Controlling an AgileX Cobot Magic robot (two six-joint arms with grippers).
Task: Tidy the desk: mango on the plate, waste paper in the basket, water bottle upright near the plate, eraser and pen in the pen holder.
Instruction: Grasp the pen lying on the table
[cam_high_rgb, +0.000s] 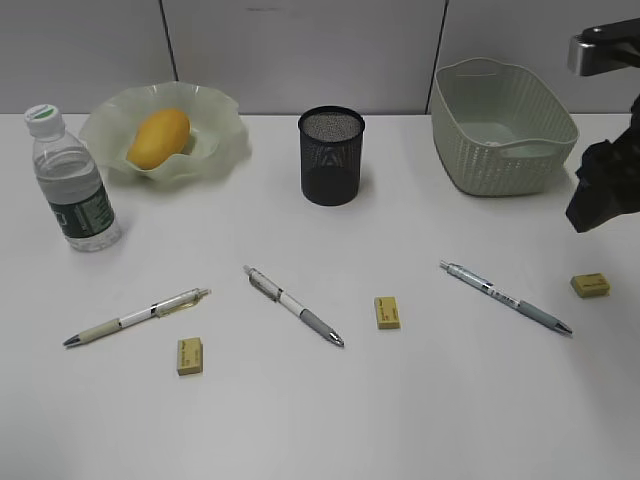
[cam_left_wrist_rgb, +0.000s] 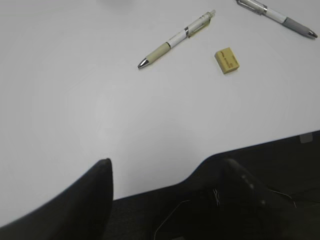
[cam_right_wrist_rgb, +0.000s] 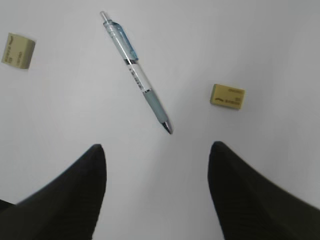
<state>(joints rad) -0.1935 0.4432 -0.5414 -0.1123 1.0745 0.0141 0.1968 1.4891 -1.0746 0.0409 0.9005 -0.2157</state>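
On the white desk (cam_high_rgb: 320, 420), far-left edge to far-right: upright water bottle (cam_high_rgb: 72, 182), mango (cam_high_rgb: 158, 137) on plate (cam_high_rgb: 225, 140), pen holder (cam_high_rgb: 331, 155), basket (cam_high_rgb: 500, 150). Three pens and three erasers lie nearer the front. Both claws spread, empty; right gripper (cam_right_wrist_rgb: 157, 165) could nudge the blue pen (cam_right_wrist_rgb: 136, 75) rolling.

A: The mango (cam_high_rgb: 158, 138) is yellow-orange on a pale green translucent plate (cam_high_rgb: 222, 140); the basket (cam_high_rgb: 497, 158) is pale green, woven-patterned.

B: The pen holder (cam_high_rgb: 331, 157) is black mesh, the erasers (cam_high_rgb: 387, 312) yellow, the desk (cam_high_rgb: 320, 410) white.
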